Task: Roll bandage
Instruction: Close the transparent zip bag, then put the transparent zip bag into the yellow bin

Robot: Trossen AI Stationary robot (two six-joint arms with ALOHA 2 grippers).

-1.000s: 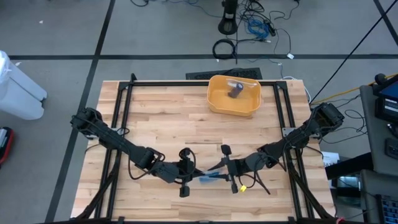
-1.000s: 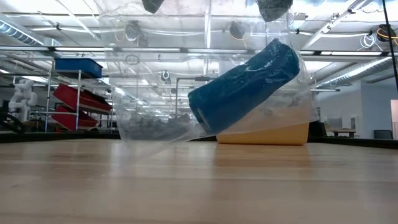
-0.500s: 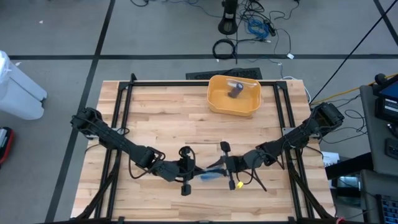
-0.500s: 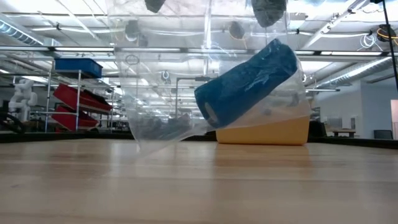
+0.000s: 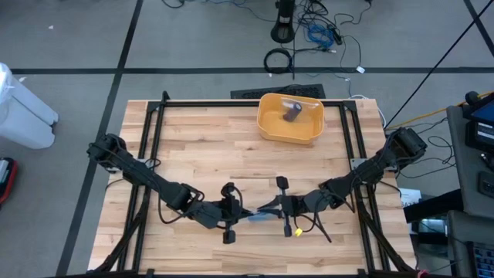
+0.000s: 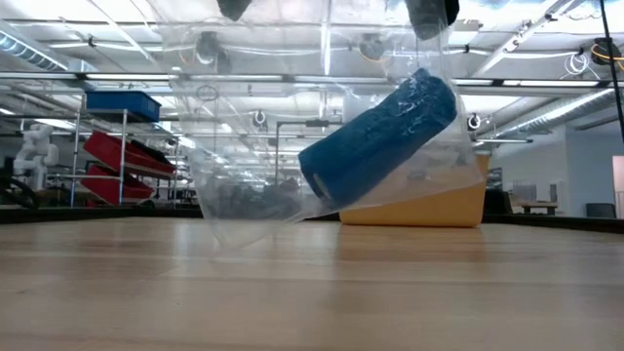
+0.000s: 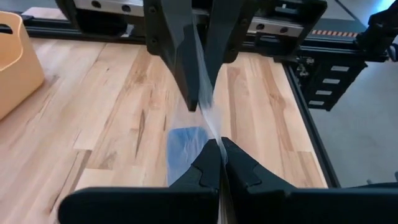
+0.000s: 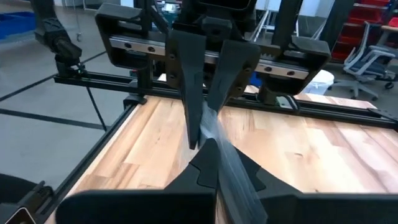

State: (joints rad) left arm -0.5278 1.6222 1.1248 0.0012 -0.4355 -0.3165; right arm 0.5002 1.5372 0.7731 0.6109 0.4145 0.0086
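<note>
A clear plastic bag point(image 6: 292, 146) hangs between my two grippers over the near middle of the table. Inside it a blue bandage roll point(image 6: 378, 135) lies tilted, its right end higher. My left gripper point(image 5: 241, 210) is shut on the bag's top edge at the left. My right gripper point(image 5: 267, 208) is shut on the top edge at the right, above the roll point(image 6: 429, 12). The bag's bottom hangs close to the tabletop; I cannot tell whether it touches. My left gripper pinches the bag's upper edge point(image 7: 216, 134) between its two fingertips, coming from the table's left and slanting down. The film runs taut from it toward the other gripper, and the bag hangs below. My right gripper pinches the bag's upper edge point(image 8: 210, 134) between its two fingertips, coming nearly level from the table's right. The film is drawn taut toward my left gripper, and the roll's higher end hangs right below this hold.
An orange bin point(image 5: 290, 118) with a dark object in it stands at the far middle-right of the table. A black frame point(image 5: 231, 103) runs along the table's far and side edges. Bare wood point(image 5: 208, 154) lies between the bin and the grippers.
My right gripper has shut on the bag's top edge and turned a little. The bag has swayed, and the roll inside has shifted slightly while staying tilted. My left gripper has kept its hold in place.
</note>
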